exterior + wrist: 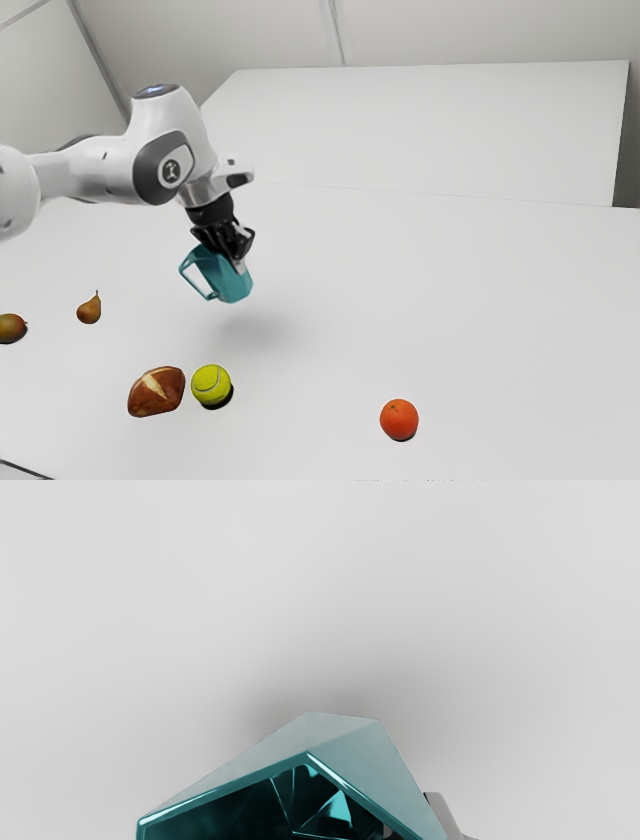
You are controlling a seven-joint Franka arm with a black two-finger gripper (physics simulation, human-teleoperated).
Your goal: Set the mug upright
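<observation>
Clamped on one wall of the teal mug (pixel 226 280), my gripper (pixel 235 260) has one finger outside it and the other reaching within its mouth. Held up off the white table (pixel 480 300), the mug lies just below the hand, in contact with the fingers, and a soft shadow (pixel 250 330) falls beneath it. It is tilted rather than upright: its base slants down toward the exterior view's right, while its handle (pixel 194 285) sticks out toward the exterior view's left. In the wrist view the mug's open rim (pixel 225 791) faces the camera, and a pale finger (pixel 442 810) shows against the outer wall.

Nearer the exterior camera than the mug, a brown bread roll (pixel 157 391) sits just beside a yellow-green tennis ball (pixel 211 384), the ball on the exterior view's right of the roll. An orange (pixel 399 419) rests well apart from them, farther to the exterior view's right. Toward the exterior view's left are a brown pear (pixel 89 308) and, near the edge of view, a reddish-green fruit (pixel 11 328).
</observation>
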